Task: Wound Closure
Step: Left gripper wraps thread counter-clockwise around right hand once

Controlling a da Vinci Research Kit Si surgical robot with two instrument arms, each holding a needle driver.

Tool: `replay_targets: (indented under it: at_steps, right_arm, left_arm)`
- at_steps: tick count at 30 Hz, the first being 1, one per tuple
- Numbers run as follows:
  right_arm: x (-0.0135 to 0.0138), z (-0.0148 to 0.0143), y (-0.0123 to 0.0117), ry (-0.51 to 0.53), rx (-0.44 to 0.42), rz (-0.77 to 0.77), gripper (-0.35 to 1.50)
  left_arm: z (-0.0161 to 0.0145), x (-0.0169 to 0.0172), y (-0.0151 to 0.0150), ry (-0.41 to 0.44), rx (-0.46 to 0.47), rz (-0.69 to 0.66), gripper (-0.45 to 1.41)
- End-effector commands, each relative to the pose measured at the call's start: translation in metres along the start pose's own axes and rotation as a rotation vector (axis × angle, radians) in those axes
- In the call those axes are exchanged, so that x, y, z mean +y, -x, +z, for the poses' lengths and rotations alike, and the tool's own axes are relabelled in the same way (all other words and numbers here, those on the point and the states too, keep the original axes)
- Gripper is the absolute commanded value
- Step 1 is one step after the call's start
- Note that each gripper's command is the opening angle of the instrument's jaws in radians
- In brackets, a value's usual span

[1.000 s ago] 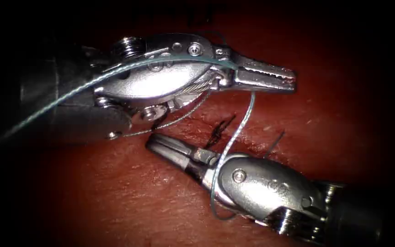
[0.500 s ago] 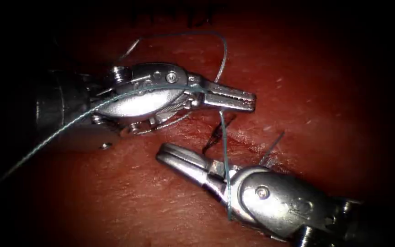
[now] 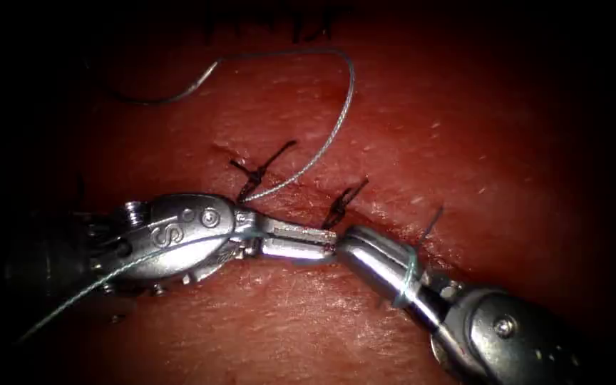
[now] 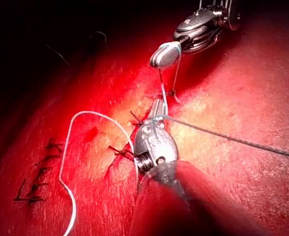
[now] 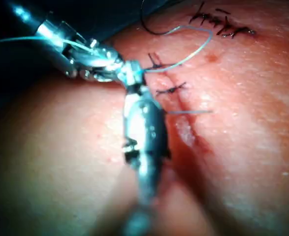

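Meeting tip to tip beside the cut (image 3: 301, 196), left tool (image 3: 301, 244) clamps thread (image 3: 322, 139) wrapped around right tool (image 3: 365, 253), closed empty; needle (image 3: 162, 94) lies free upper left; left wrist view adds older stitches (image 4: 36, 182).

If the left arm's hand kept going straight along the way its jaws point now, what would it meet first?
The left arm's silver hand points toward the endoscope view's right, at the right arm's rounded silver hand. Their tips look almost touching, so it would likely meet that hand first, though depth between them is unclear. Pale thread wraps the right hand.
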Motion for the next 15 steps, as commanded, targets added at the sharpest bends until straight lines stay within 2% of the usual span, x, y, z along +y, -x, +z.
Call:
replay_targets:
  at_steps: [1, 7, 10, 11, 15]
  right_arm:
    - [-0.0009, 0.0000, 0.0010, 0.022, -0.006, 0.070, -0.35]
    - [-0.0008, -0.0008, 0.0021, 0.127, -0.028, 0.156, -0.33]
    - [-0.0005, -0.0011, 0.0028, 0.175, -0.055, 0.172, -0.23]
    - [-0.0003, -0.0014, 0.0033, 0.209, -0.064, 0.185, -0.11]
    - [-0.0003, -0.0014, 0.0038, 0.197, -0.086, 0.191, -0.11]
  left_arm:
    - [0.0006, 0.0005, 0.0005, -0.003, 0.003, 0.001, -0.45]
    - [0.0012, 0.0032, 0.0006, -0.028, -0.001, 0.008, -0.45]
    - [0.0018, 0.0045, 0.0007, -0.041, -0.003, 0.015, -0.45]
    - [0.0022, 0.0051, 0.0007, -0.037, -0.002, 0.015, -0.45]
    - [0.0033, 0.0058, 0.0004, -0.036, -0.001, 0.026, -0.45]
